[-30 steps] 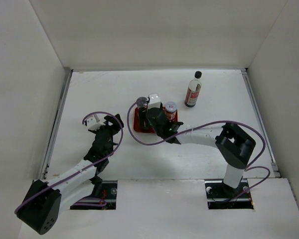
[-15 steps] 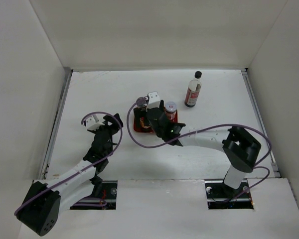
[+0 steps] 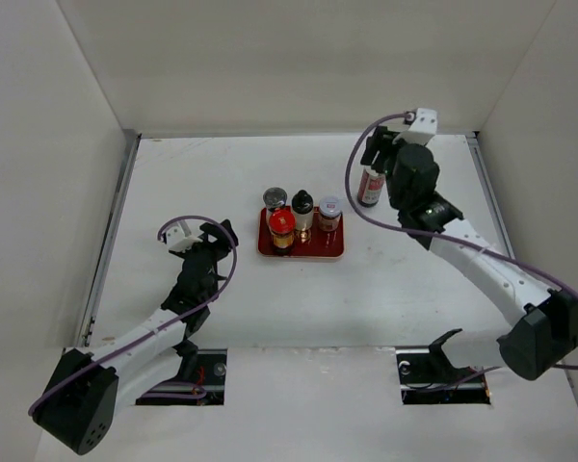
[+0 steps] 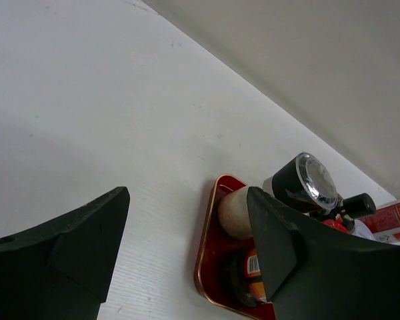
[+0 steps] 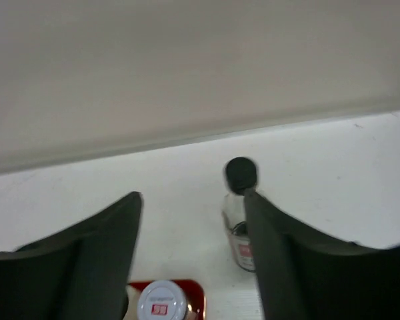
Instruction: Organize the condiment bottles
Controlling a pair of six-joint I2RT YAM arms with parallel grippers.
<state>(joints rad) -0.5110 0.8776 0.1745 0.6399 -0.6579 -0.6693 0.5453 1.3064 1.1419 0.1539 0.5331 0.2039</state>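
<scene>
1. The left claw (image 4: 187, 197) hovers low over the surface (image 3: 193, 173) at 9 o'clock from the red tray (image 3: 315, 251), well apart from it. Its fingers are spread and nothing sits between them.
2. A silver-lidded shaker (image 3: 275, 198) stands at the tray's 10 o'clock corner. It is upright, long axis vertical, lid up.
3. A red-capped jar (image 3: 282, 229) stands just in front of that shaker, at 8 o'clock on the tray. It is upright too, cap up.
4. A small black-capped bottle (image 3: 302, 206) stands near the tray's middle, toward 12 o'clock, with its axis vertical and its cap on top.
5. A white-lidded jar (image 3: 329, 210) with red print on the lid stands at the tray's 2 o'clock corner, upright.
6. The tall clear bottle (image 3: 370, 189) stands off the tray, on the bare surface at 2 o'clock from it. It is upright, black cap up, and its red-white label faces the arms.
7. The right claw (image 5: 192, 200) hangs high up, still short of the tall bottle. Its fingers are apart and grip nothing. In the right wrist view the bottle shows beyond them, close to the finger on the right of that view.
</scene>
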